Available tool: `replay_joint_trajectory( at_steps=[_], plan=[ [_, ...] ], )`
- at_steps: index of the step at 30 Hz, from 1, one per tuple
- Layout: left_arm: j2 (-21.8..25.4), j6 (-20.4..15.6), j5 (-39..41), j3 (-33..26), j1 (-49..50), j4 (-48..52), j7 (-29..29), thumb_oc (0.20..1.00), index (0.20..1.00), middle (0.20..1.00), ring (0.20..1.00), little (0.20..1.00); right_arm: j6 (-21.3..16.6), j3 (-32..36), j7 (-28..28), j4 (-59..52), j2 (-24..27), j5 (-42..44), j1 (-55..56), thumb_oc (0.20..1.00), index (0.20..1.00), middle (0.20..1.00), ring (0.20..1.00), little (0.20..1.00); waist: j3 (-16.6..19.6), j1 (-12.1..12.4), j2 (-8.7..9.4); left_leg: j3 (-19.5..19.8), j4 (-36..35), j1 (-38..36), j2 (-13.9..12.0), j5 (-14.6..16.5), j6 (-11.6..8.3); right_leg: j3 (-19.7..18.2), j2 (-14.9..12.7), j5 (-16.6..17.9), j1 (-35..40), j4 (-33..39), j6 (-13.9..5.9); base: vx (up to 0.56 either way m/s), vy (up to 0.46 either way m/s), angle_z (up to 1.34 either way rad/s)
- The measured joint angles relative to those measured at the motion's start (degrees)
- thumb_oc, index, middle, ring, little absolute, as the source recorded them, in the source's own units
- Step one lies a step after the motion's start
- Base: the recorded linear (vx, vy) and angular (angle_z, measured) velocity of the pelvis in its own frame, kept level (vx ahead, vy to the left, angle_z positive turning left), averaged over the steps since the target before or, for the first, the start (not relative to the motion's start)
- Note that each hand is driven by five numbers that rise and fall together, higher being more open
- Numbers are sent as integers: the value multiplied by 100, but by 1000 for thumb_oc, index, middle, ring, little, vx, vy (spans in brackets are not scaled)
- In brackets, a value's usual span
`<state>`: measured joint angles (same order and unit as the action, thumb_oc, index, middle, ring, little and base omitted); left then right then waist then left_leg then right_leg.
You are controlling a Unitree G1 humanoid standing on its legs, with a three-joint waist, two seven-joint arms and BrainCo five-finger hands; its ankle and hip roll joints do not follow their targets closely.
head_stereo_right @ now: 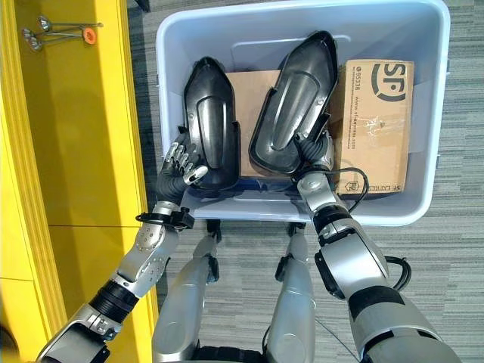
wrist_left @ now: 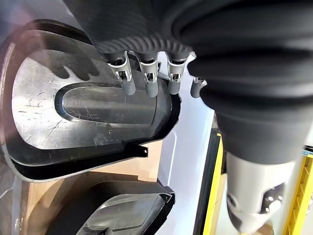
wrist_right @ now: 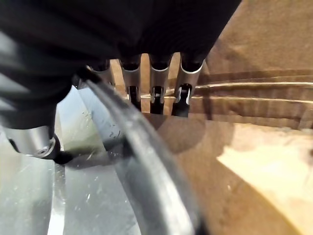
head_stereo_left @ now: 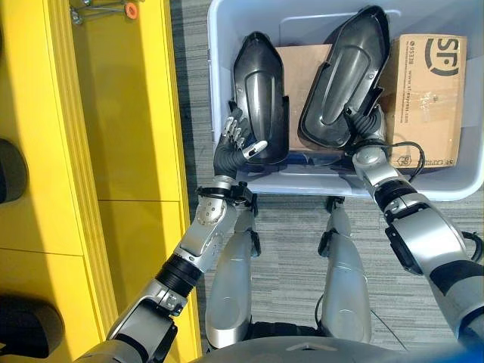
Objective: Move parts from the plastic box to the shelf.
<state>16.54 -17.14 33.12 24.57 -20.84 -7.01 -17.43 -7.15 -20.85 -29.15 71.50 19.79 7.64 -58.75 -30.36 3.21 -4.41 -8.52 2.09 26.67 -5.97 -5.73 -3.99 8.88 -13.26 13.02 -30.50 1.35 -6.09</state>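
- Left eye view: both black parts sit in the plastic box [head_stereo_left: 227,30]; none has left it, so the whole transfer remains.
- Left hand [head_stereo_left: 236,144] is open beside the near end of the smaller part [head_stereo_left: 259,91], not gripping it.
- Right hand [head_stereo_right: 316,153], not yet closed, is around the near rim of the larger part [head_stereo_right: 295,98]; in the right wrist view the fingers [wrist_right: 157,81] hook behind the rim, thumb in front.
- Beyond the right hand's fingers lies a cardboard box [head_stereo_right: 374,121].
- Outboard of the left hand stands the yellow shelf [head_stereo_left: 121,151], bare nearby; the floor is grey carpet [head_stereo_left: 287,242].
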Motion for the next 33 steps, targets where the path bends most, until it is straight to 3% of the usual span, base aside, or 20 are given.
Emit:
replay_joint_trajectory(
  at_steps=[11,24,33],
  plan=[
    [4,0,2,0,9,5,6,1000,1000,1000,1000,1000,181,-9,112,-191,82,-1,22,200,200,200,200,200,-1,-5,2,7,-6,-115,-2,-24,8,-1,3,11,110,-21,12,0,0,0],
    [11,0,0,-67,26,8,3,1000,1000,1000,1000,1000,300,-6,84,-1028,179,-1,294,200,200,200,200,200,-21,-177,56,13,-26,-380,-12,-24,7,0,16,13,383,-19,14,-1,-1,0],
    [98,1,1,-225,236,14,9,1000,1000,1000,1000,1000,212,239,-277,-1994,758,-123,481,200,200,200,200,200,-18,-296,120,2,-119,-649,-78,-54,-30,-4,95,13,589,-8,16,-8,-4,-3]
  ],
)
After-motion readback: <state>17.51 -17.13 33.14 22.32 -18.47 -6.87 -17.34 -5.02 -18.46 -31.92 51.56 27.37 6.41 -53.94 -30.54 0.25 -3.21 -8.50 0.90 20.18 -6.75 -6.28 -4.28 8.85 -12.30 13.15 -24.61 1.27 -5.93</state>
